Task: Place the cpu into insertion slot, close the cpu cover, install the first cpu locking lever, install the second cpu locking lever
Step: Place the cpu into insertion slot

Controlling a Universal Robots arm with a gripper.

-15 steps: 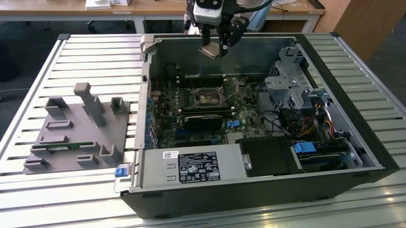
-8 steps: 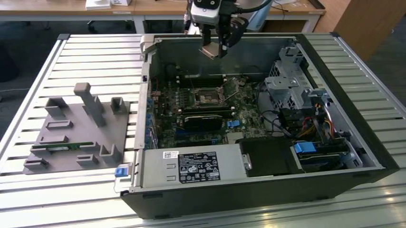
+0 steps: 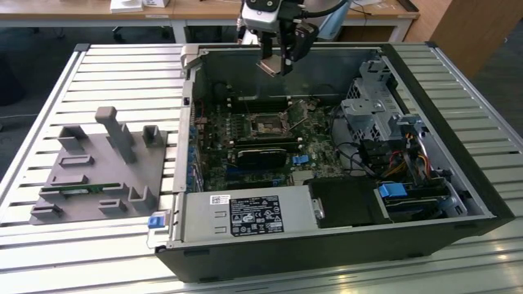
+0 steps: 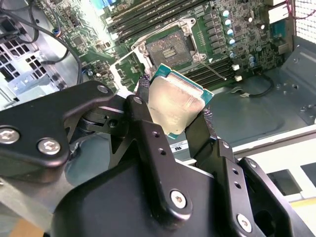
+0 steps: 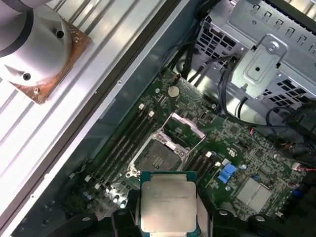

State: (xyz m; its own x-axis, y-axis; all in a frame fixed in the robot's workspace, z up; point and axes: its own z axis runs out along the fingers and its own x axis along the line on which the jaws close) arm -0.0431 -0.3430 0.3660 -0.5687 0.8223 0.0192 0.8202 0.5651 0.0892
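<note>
Slatted table (image 3: 106, 73): claw (image 3: 278, 65) grips cpu (image 5: 168, 207) above motherboard (image 5: 224, 134).

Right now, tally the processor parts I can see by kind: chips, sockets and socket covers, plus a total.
cpu: 1, clamped in the gripper above the board
insertion slot: 1, with no chip in it
cpu cover: 1, raised open beside the slot
Total: 3
</note>
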